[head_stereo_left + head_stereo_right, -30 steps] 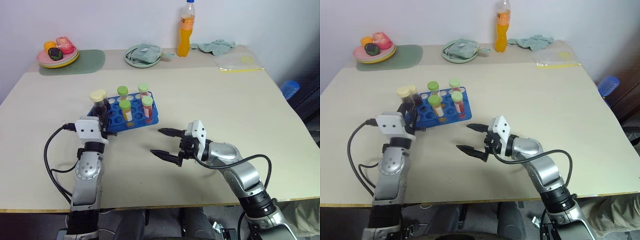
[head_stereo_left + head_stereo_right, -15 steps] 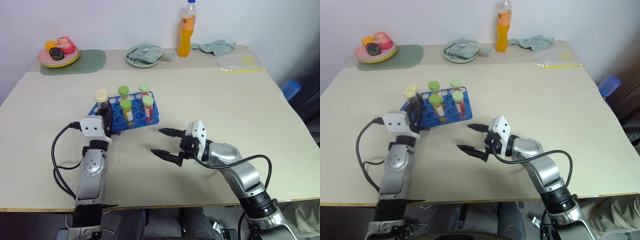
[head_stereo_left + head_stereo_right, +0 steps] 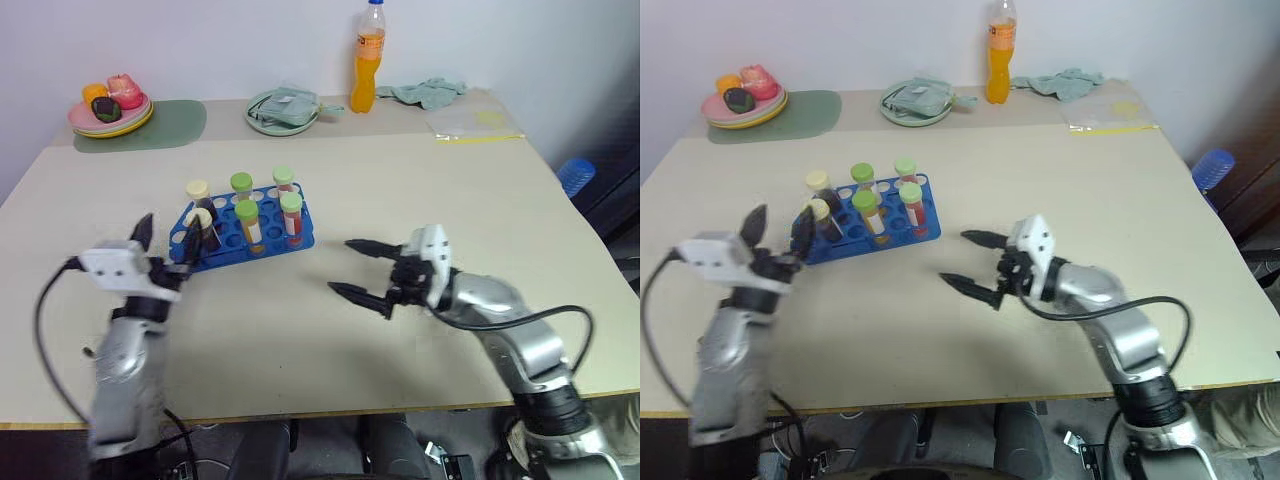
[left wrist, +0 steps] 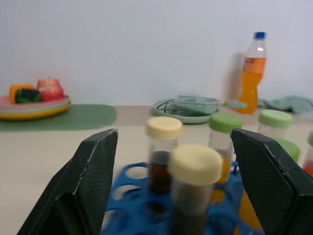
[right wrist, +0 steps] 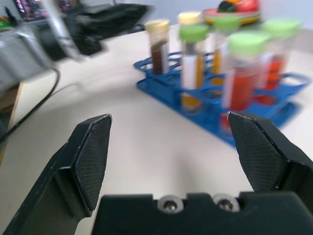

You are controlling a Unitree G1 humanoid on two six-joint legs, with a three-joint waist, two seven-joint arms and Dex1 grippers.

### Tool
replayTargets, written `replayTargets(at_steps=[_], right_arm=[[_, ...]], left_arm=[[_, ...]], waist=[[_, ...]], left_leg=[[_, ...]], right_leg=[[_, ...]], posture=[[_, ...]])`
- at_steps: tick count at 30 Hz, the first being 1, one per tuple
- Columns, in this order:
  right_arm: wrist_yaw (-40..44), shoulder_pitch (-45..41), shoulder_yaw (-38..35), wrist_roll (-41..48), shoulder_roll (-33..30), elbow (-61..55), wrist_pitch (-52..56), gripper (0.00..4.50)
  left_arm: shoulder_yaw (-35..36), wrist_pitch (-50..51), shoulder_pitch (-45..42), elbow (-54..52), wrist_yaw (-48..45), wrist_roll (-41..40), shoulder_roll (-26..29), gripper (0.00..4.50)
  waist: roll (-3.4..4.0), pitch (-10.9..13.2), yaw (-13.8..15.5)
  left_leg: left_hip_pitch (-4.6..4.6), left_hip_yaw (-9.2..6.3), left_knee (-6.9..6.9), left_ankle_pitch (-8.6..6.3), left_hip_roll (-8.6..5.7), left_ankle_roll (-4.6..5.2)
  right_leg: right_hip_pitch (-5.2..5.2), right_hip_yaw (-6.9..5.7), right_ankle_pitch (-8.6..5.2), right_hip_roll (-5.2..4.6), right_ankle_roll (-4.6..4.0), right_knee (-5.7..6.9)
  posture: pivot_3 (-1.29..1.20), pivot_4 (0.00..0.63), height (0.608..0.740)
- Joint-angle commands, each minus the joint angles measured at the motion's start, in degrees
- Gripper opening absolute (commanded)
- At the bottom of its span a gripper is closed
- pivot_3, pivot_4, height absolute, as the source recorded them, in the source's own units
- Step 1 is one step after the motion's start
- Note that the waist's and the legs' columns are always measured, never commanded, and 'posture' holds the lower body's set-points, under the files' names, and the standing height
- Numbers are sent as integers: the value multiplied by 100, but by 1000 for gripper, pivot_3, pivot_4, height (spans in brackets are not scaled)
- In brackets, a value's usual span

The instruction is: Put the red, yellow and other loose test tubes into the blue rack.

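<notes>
The blue rack (image 3: 225, 250) stands left of the table's middle with several capped tubes upright in it. Two cream-capped tubes of dark liquid (image 3: 200, 222) (image 3: 197, 192) stand at its left end. Green-capped tubes with orange and red liquid (image 3: 248, 218) (image 3: 291, 208) fill holes further right. My left gripper (image 3: 165, 238) hovers open just off the rack's near-left corner. In the left wrist view the nearer cream-capped tube (image 4: 194, 166) stands free between its spread fingers (image 4: 93, 166). My right gripper (image 3: 342, 266) hangs open over bare table right of the rack (image 5: 205, 112), holding nothing.
Along the far edge are a fruit plate (image 3: 110, 108) on a green mat (image 3: 165, 125), a plate with a cloth (image 3: 285, 110), an orange drink bottle (image 3: 370, 58), a teal cloth (image 3: 430, 93) and a plastic bag (image 3: 480, 122).
My left gripper has opened, leaving the cream-capped dark tube standing in the rack, and has drawn back to the left and up. My right gripper has shifted right and a little up.
</notes>
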Motion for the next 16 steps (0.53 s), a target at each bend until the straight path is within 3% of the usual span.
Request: replayTargets(at_steps=[1, 7, 16], right_arm=[[17, 297, -806, 180, -492, 42, 139, 4213], [342, 888, -1686, -49, -1297, 990, -299, 4213], [558, 920, -1642, -423, -1382, 1687, -934, 4213]], left_arm=[[977, 670, 525, -199, -604, -736, 835, 3738], [1598, 1360, 1255, -112, -1223, -1048, 1650, 3738], [1341, 1566, 1394, -27, -1201, -672, 1521, 3738]], waist=[[0, 0, -6], [2, 0, -1], [4, 0, -26]], left_leg=[[2, 1, -1, -1, 0, 2], [3, 25, 0, -7, 1, 12], [4, 28, -2, -9, 8, 14]], right_leg=[[1, -1, -1, 0, -1, 0], [8, 0, -3, -4, -3, -7], [6, 3, -8, -4, -13, -7]], posture=[[0, 150, 740], [0, 150, 740], [0, 150, 740]])
